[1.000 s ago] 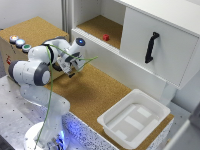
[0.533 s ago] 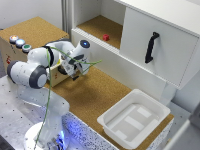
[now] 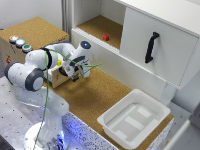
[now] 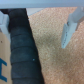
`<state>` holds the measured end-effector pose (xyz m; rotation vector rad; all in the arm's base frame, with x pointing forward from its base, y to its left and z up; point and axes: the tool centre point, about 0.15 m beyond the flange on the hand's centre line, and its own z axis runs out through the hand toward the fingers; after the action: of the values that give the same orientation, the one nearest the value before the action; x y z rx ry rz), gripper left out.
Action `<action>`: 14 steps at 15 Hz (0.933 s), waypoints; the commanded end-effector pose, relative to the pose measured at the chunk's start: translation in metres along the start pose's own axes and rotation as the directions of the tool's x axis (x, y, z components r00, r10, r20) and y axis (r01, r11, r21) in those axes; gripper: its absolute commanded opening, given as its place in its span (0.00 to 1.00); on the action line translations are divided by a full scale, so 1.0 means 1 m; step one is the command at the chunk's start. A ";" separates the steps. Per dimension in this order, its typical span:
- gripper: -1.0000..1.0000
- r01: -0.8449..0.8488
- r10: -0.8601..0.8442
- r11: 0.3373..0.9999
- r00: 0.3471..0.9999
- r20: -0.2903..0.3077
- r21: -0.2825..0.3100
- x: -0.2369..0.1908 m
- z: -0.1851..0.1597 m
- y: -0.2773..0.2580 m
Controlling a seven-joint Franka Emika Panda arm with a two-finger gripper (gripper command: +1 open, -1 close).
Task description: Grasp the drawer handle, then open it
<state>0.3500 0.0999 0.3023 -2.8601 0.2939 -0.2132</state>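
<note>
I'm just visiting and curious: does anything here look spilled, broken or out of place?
Nothing looks spilled or damaged. The only stray item is a small red object lying alone on the cork shelf inside the open white cabinet. The white plastic tub sits flat on the cork tabletop.

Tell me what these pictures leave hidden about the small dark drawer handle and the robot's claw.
- Small dark drawer handle: exterior view, hidden behind the white robot arm.
- Gripper: exterior view, too small and blurred to tell open from shut.
- Wrist view: blurred; a dark ribbed cylinder runs down the left part of the frame, its ends cut off by the edges.
- Pale fingertips: contact unclear.
</note>
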 end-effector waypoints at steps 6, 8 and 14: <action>1.00 0.425 -0.407 0.879 0.905 0.122 -0.217 0.015 -0.044 -0.027; 1.00 0.478 -0.451 0.844 0.878 0.161 -0.242 0.017 -0.034 -0.034; 1.00 0.534 -0.546 0.797 0.837 0.040 -0.282 0.020 -0.093 -0.084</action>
<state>0.3541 0.1180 0.3629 -3.0497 -0.4117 -0.3509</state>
